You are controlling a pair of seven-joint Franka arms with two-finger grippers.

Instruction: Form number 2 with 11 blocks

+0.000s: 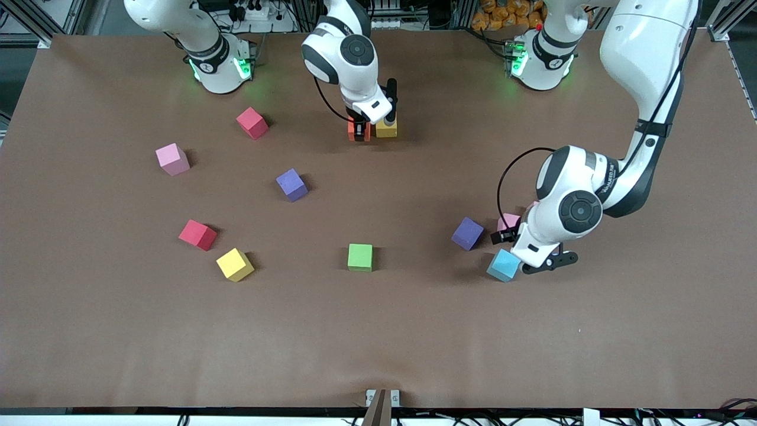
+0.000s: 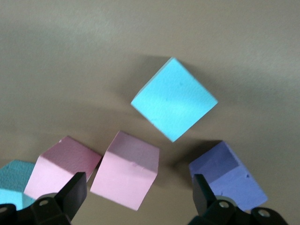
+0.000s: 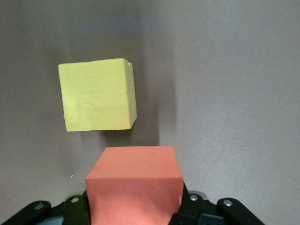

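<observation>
Two worries: our right gripper [image 1: 362,131], clamping the orange block [image 3: 134,180], may nudge the yellow block [image 1: 387,128] beside it, while our open left gripper [image 2: 138,197] hovers over crowded pink blocks [image 2: 125,169].

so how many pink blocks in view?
3: one alone toward the right arm's end, two side by side under the left gripper, largely hidden in the front view.

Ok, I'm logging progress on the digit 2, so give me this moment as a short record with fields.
right tool: shut on orange block, beside yellow block near the robots' bases
left tool: open, over pink block, near light blue block and purple block
digit 2: barely begun, orange and yellow only
loose blocks: green block and others scattered toward right arm's end
</observation>
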